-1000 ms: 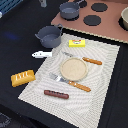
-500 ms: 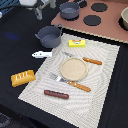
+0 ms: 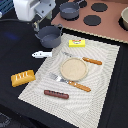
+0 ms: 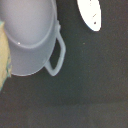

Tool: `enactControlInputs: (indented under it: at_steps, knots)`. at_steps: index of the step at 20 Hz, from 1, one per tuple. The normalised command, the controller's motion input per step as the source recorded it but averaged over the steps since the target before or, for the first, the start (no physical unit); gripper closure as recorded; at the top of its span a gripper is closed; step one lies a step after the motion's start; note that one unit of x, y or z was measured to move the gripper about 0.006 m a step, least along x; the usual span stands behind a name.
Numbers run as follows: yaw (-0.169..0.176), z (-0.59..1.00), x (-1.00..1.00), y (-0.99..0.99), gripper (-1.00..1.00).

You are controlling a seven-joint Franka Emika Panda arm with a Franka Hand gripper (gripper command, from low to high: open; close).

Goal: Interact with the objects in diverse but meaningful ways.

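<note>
My gripper (image 3: 37,23) hangs above the black table, just to the exterior view's left of a grey pot (image 3: 50,35). Its fingers are too small to show whether they are open or shut. The wrist view shows that pot (image 4: 29,35) with its loop handle (image 4: 58,54) and the white fish (image 4: 91,15), with a tan finger at the left edge. The fish (image 3: 41,53) lies beside the pot. On the striped mat (image 3: 100,100) are a tan plate (image 3: 74,69), a yellow red-labelled block (image 3: 76,43), a red-brown sausage (image 3: 56,93) and orange-handled cutlery (image 3: 79,86). An orange bread loaf (image 3: 22,77) lies off the mat.
A second grey pot (image 3: 70,9) stands at the back on a brown stove top (image 3: 107,27) with black burners (image 3: 92,20). A pale bowl (image 3: 124,17) sits at the far right edge. Another orange-handled piece (image 3: 92,61) lies right of the plate.
The arm has come in a little from the exterior view's upper left toward the near grey pot. The objects on the table have not moved.
</note>
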Motion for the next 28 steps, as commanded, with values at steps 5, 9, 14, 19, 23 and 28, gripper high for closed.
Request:
enactControlInputs:
  at_steps: [5,9,14,19,23,28]
  knots:
    - [0.049,-0.31,0.04,-0.39,-1.0]
    - [0.052,-0.35,0.06,-0.28,-1.0]
    - [0.096,-0.43,0.0,-0.03,-1.0]
    - [0.09,-0.43,-0.03,0.04,-1.0]
    - [0.073,-0.35,-0.02,-0.02,-1.0]
    - [0.031,-0.3,0.02,-0.08,-1.0]
